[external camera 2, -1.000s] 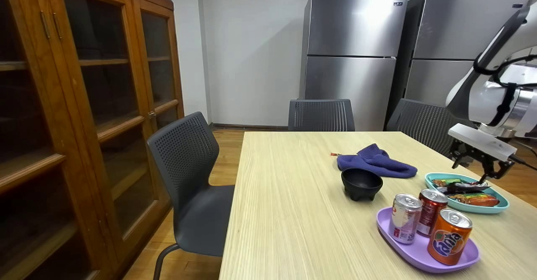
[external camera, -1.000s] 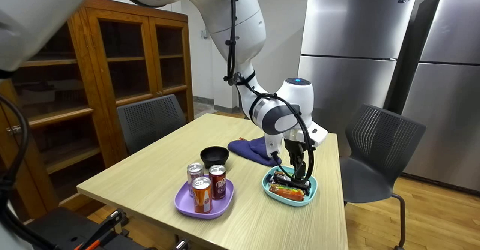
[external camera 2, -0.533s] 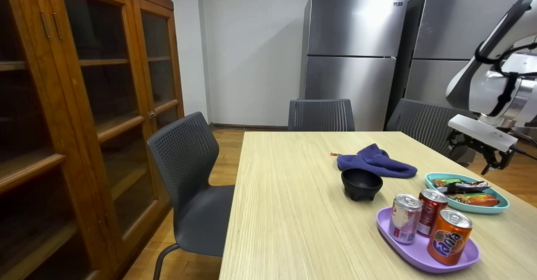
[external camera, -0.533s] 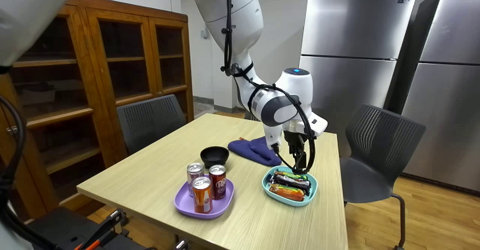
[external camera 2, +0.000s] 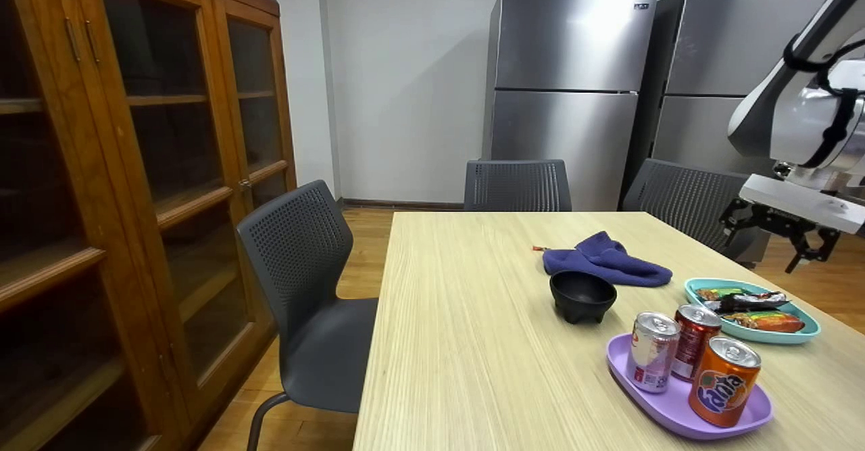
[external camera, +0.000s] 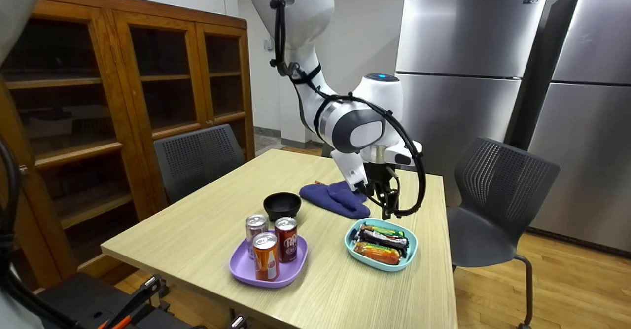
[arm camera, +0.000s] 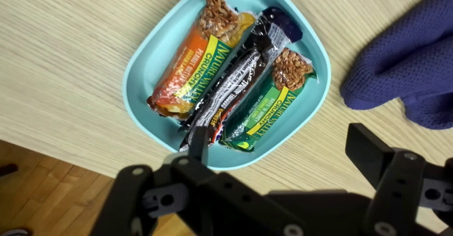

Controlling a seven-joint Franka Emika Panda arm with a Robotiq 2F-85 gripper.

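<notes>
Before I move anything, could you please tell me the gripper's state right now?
Gripper: open, holding nothing; the three wrapped bars lie in the turquoise tray.

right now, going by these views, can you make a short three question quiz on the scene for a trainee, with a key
1. In the teal tray, what lies between the orange-wrapped bar and the green-wrapped bar? a) a spoon b) a dark-wrapped bar c) a blue cloth
2. True or false: the gripper is closed on a can.
3. How many cans stand on the purple tray?

Key: 1. b. 2. False; it is open and holds nothing. 3. Three.
</notes>
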